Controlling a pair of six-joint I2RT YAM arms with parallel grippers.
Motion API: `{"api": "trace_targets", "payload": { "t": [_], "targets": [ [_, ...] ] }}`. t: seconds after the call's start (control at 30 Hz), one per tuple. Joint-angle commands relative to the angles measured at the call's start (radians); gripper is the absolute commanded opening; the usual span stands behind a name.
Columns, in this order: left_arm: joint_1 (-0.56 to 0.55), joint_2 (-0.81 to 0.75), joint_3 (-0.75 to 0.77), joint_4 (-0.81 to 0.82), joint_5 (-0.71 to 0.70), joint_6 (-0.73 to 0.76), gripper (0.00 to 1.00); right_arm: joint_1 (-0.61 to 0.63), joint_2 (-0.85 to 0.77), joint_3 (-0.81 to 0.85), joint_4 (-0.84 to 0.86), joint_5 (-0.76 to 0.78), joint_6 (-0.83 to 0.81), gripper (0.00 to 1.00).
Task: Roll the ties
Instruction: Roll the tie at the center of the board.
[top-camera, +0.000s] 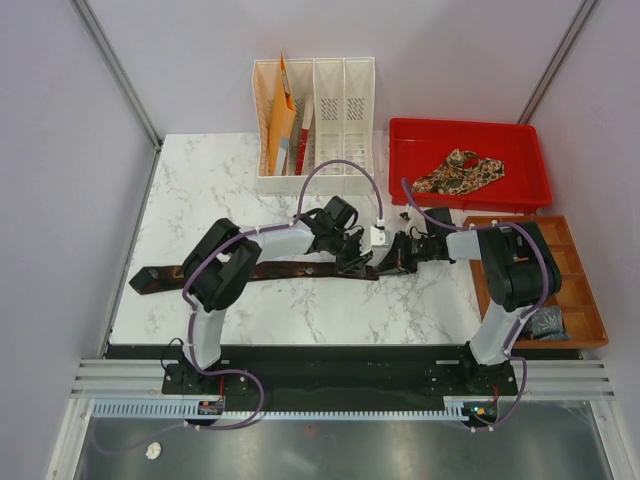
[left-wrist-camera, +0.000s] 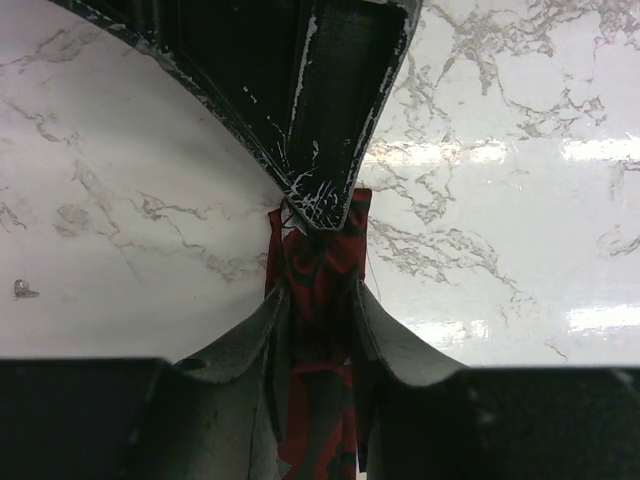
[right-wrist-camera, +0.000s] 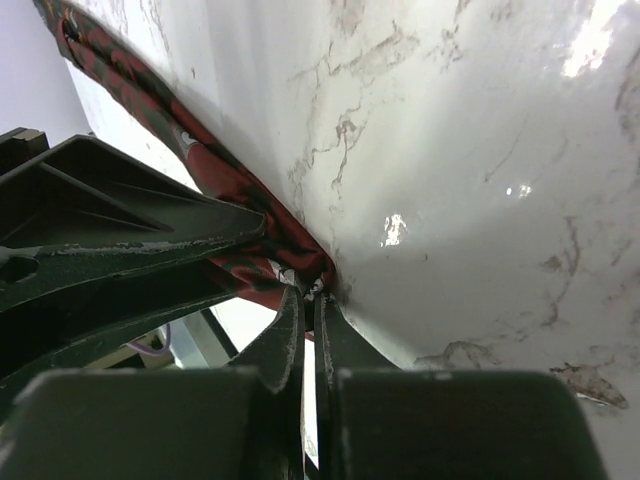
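Note:
A dark maroon-brown tie lies stretched left to right across the marble table. Both grippers meet at its right end. My left gripper straddles the tie, and in the left wrist view the red-and-dark fabric runs between its fingers, which press on both edges. My right gripper faces it from the right. In the right wrist view its jaws are pinched together on the tie's tip. A tan paisley tie lies bunched in the red tray.
A white file organizer holding orange folders stands at the back of the table. A wooden compartment tray sits at the right edge, beside the right arm. The table ends in a dark front edge near the arm bases.

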Motion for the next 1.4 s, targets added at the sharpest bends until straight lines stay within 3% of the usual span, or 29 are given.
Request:
{"api": "trace_targets", "payload": {
  "t": [0.0,0.2,0.33,0.43,0.63,0.8,1.03,1.37],
  "targets": [
    [0.037,-0.017,-0.026,0.0,-0.049,-0.122,0.32,0.004,-0.032,-0.016,-0.028,0.17,-0.007,0.0],
    [0.092,-0.158,-0.11,0.083,-0.001,-0.361,0.49,0.006,-0.098,-0.017,-0.062,0.234,0.013,0.0],
    [0.107,-0.221,-0.155,0.113,-0.021,-0.612,0.5,0.006,-0.136,-0.022,-0.074,0.277,0.034,0.0],
    [0.115,-0.265,-0.219,0.17,-0.018,-0.784,0.57,0.007,-0.145,-0.02,-0.088,0.292,0.031,0.0],
    [0.115,-0.27,-0.245,0.221,-0.027,-0.993,0.59,0.012,-0.167,-0.011,-0.131,0.331,0.028,0.0],
    [0.115,-0.243,-0.221,0.221,-0.151,-1.181,0.6,0.032,-0.173,0.009,-0.168,0.361,0.01,0.0],
    [0.114,-0.195,-0.208,0.314,-0.095,-1.257,0.46,0.039,-0.185,0.02,-0.2,0.384,0.005,0.0],
    [0.109,-0.102,-0.167,0.259,-0.113,-1.233,0.35,0.041,-0.188,0.044,-0.212,0.381,0.019,0.0]
  ]
}}
